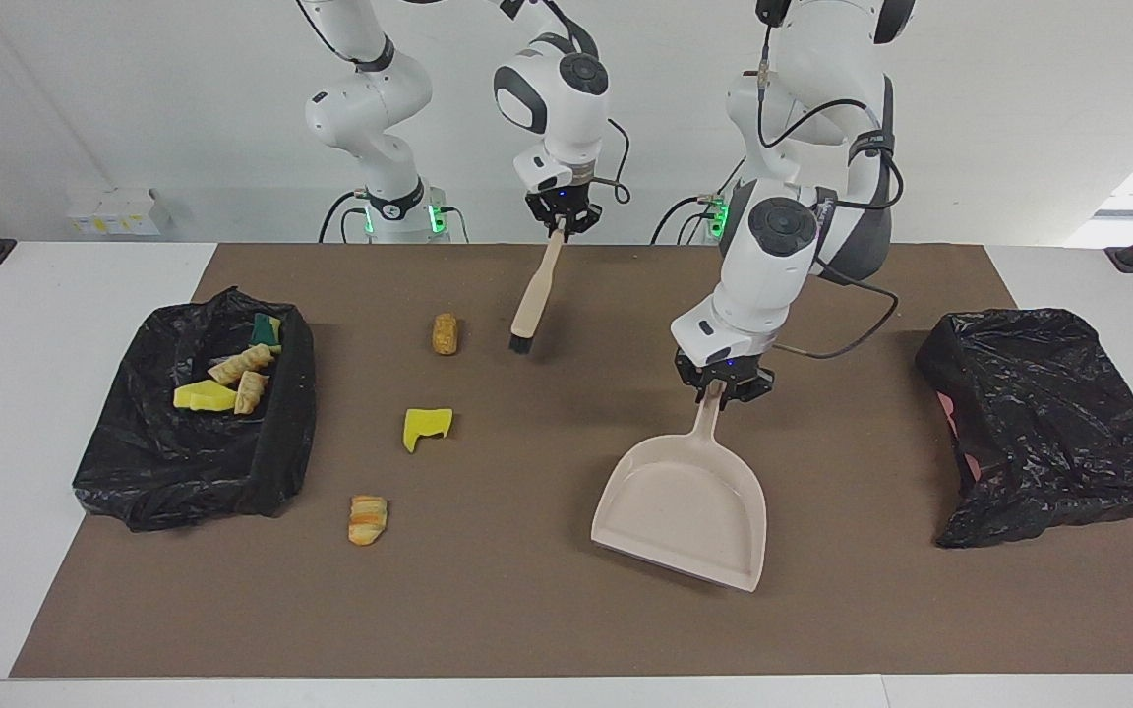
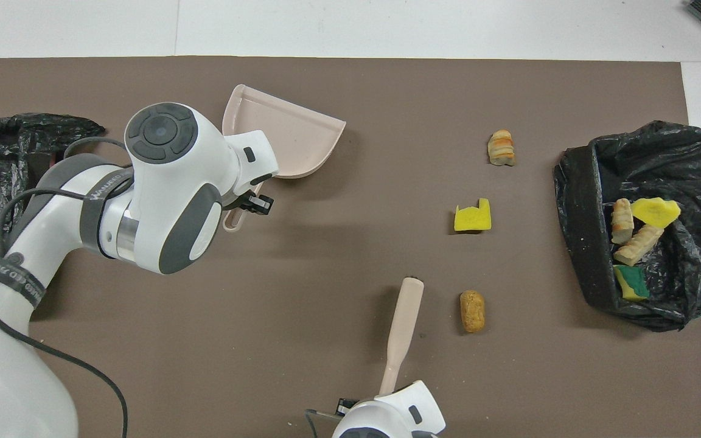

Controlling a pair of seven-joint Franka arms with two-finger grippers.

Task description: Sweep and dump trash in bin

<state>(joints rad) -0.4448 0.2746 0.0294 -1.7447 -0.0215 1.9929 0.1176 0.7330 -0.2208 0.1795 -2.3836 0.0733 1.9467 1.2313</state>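
- So we've got the left gripper (image 1: 724,385) pinching the handle of the beige dustpan (image 1: 686,511), which hangs tilted over the middle of the brown mat (image 1: 527,610), toward the left arm's end.
- The right gripper (image 1: 561,218) is clamped on the handle of the beige brush (image 1: 535,295), held slanted with its dark bristles down, just beside the brown roll piece (image 1: 445,333).
- Three bits of the trash sit loose on the mat: that roll piece is nearest the robots, the yellow sponge chunk (image 1: 427,427) is farther from them, and the striped croissant piece (image 1: 368,518) is farthest.
- From the overhead view we see the same line-up: roll piece (image 2: 472,311), sponge chunk (image 2: 472,217), croissant piece (image 2: 501,148).
- The rest of the trash is already in the open black-bagged bin (image 1: 134,472) at the right arm's end: a few bread pieces, a yellow chunk and a green-and-yellow sponge.
- Another black bag (image 1: 1048,413) sits at the left arm's end, well apart from everything.
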